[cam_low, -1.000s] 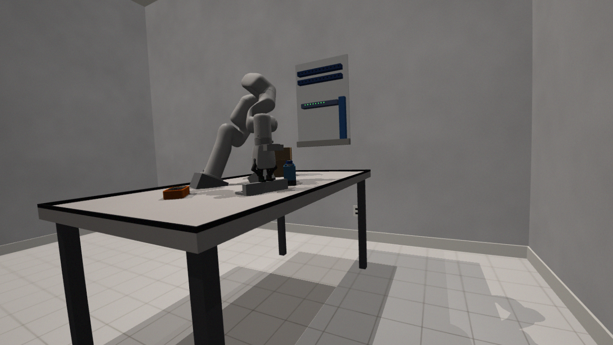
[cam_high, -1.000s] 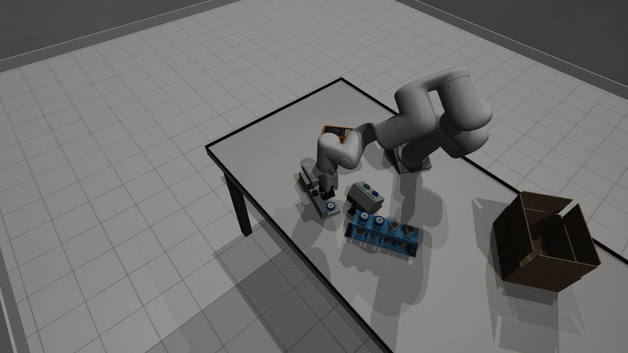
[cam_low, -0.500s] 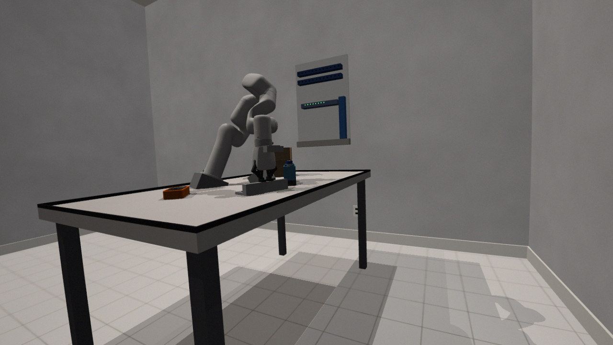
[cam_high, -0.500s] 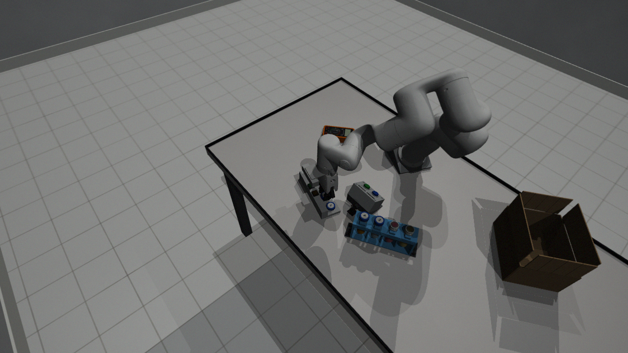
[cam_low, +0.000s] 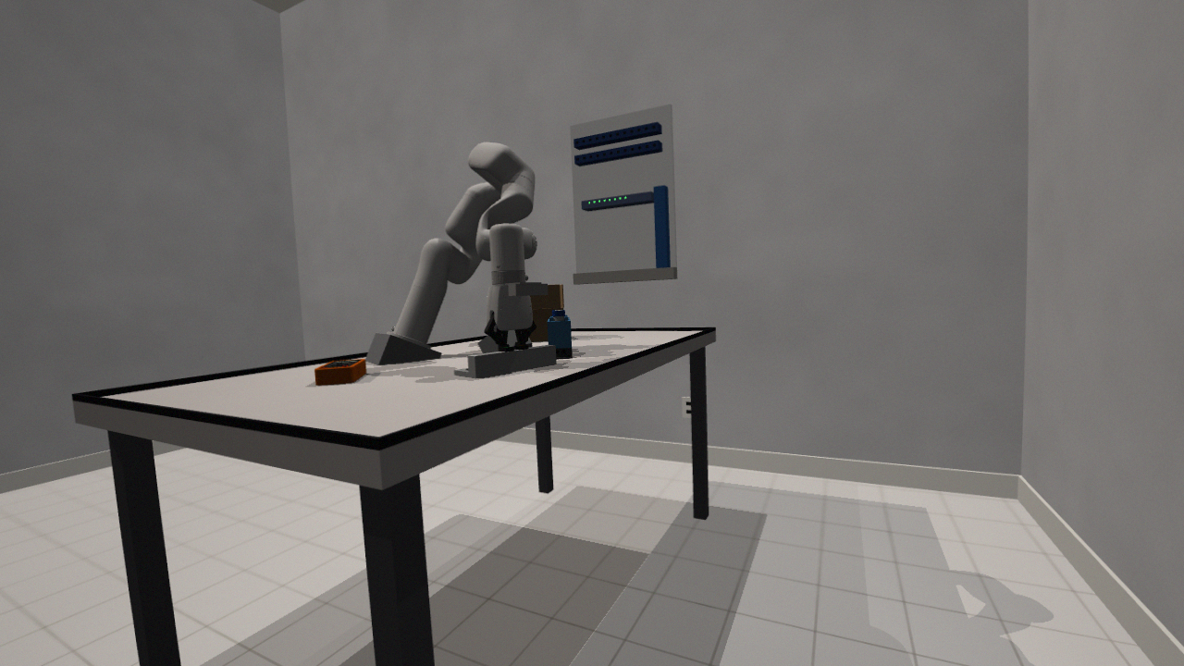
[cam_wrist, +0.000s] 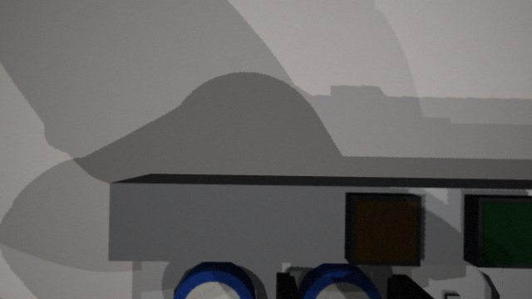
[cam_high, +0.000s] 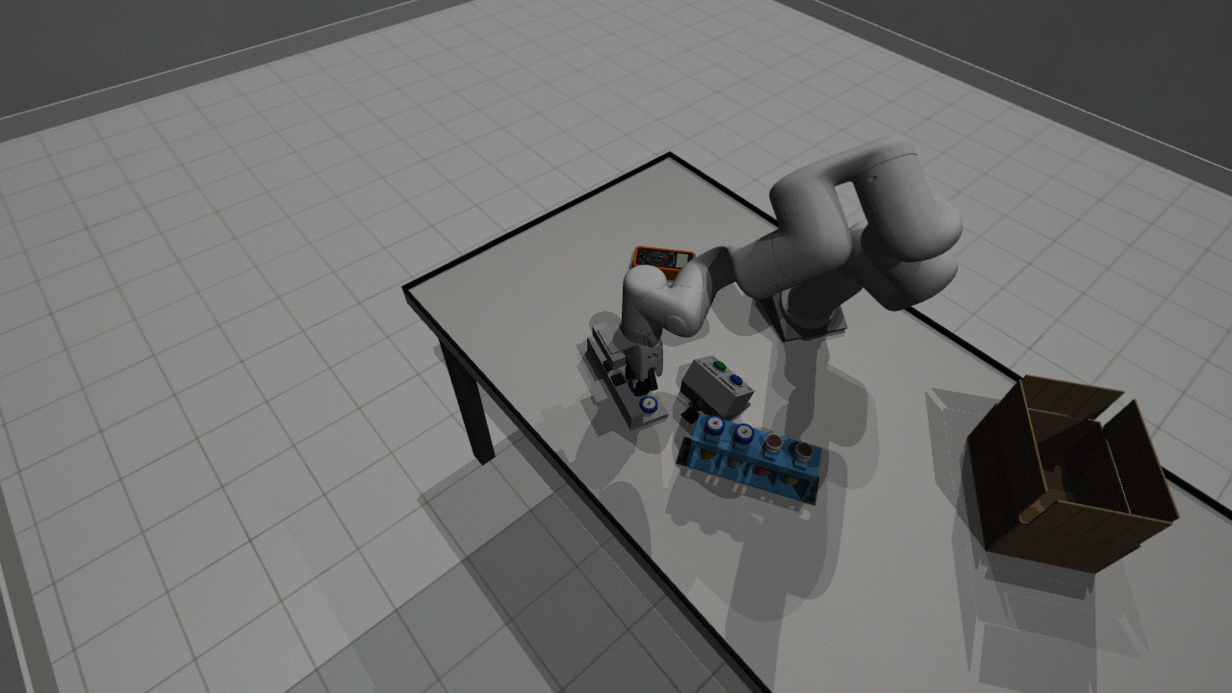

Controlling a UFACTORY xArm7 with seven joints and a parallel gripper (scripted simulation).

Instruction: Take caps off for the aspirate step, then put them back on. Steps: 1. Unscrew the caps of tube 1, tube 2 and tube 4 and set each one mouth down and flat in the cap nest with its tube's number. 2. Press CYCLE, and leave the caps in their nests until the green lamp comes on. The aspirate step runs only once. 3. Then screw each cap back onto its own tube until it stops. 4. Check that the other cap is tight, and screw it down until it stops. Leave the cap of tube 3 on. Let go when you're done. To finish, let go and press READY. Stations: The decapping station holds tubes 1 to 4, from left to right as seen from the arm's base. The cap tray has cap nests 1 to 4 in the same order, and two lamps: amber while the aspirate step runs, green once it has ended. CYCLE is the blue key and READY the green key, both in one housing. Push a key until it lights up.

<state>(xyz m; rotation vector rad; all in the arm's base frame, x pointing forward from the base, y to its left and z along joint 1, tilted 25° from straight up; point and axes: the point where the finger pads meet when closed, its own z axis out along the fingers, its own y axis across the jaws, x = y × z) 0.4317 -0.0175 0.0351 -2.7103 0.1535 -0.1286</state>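
Top view: gripper [cam_high: 640, 379] hanging low over the cap tray [cam_high: 626, 413], close to the worktop [cam_high: 533, 284] left edge, fingers spread a little and pinching nothing. One blue cap [cam_high: 646, 403] seated at the tray's near end, just beside the gripper. Key housing [cam_high: 719, 397] right of the tray with a narrow lane between them; decapping station [cam_high: 749, 470] nearer and to the right, two blue caps on its left tubes. Wide free room between station and cardboard box [cam_high: 1076, 517] at far right. Orange meter [cam_high: 661, 257] behind the forearm.

Wrist view: second blue cap [cam_wrist: 338, 278] between the dark fingers, first cap [cam_wrist: 214, 278] left of it. Amber lamp [cam_wrist: 382, 228] and green lamp [cam_wrist: 504, 230] both dark on the tray's raised far wall.
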